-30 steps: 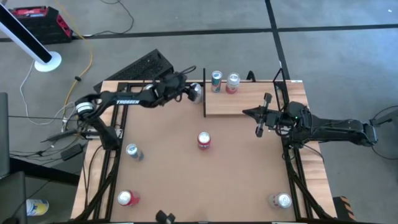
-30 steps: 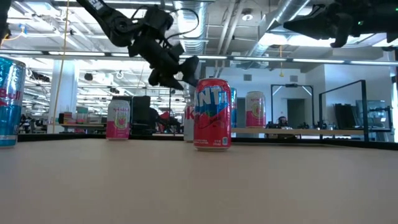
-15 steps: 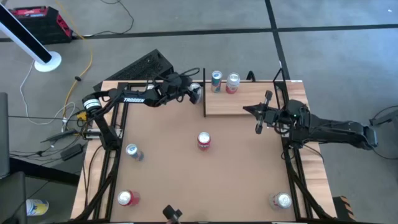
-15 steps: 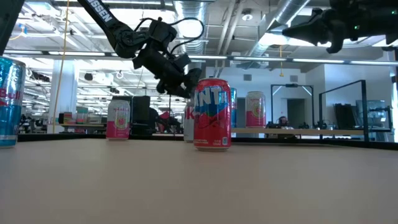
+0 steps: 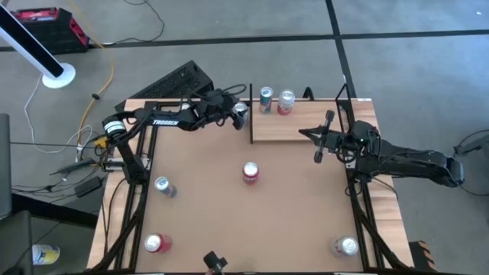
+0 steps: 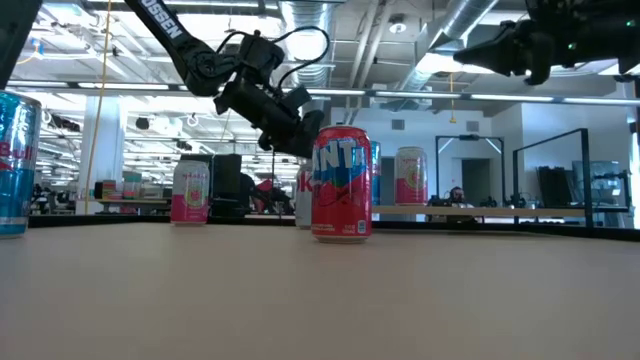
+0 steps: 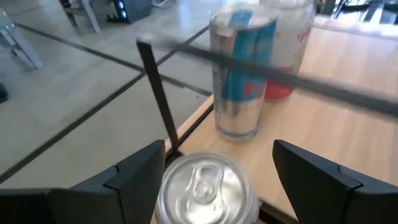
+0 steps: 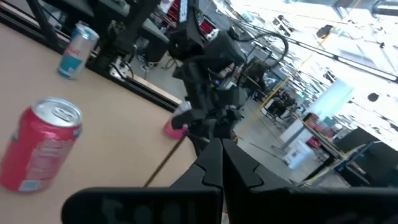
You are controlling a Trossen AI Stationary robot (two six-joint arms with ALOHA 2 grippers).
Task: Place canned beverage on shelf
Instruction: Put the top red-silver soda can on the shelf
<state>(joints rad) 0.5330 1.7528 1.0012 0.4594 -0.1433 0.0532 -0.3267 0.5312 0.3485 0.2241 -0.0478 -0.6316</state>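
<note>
A silver-topped can point(image 7: 205, 186) stands upright on its base on the brown table, just left of the shelf's black corner post point(image 7: 155, 93). In the low view this can point(image 6: 303, 195) is half hidden behind a red can. My left gripper point(image 5: 234, 113) is open, one finger on either side of the can's top point(image 5: 241, 114). The shelf point(image 5: 313, 122) carries a silver-blue can point(image 7: 239, 81) and a pink can point(image 5: 286, 101), both upright. My right gripper point(image 5: 319, 151) hangs shut above the shelf's near right part, holding nothing.
A red can point(image 5: 250, 173) stands mid-table. A blue can point(image 5: 162, 185) stands at the left, a red can point(image 5: 155, 243) near the front left corner, and another can point(image 5: 345, 246) near the front right. Thin black posts and a rail point(image 7: 298, 74) edge the shelf.
My left gripper has come down and a little toward the shelf, rolling until its fingers are level beside the can's top. The gap between its fingers is unchanged. The can has stayed where it stood.
</note>
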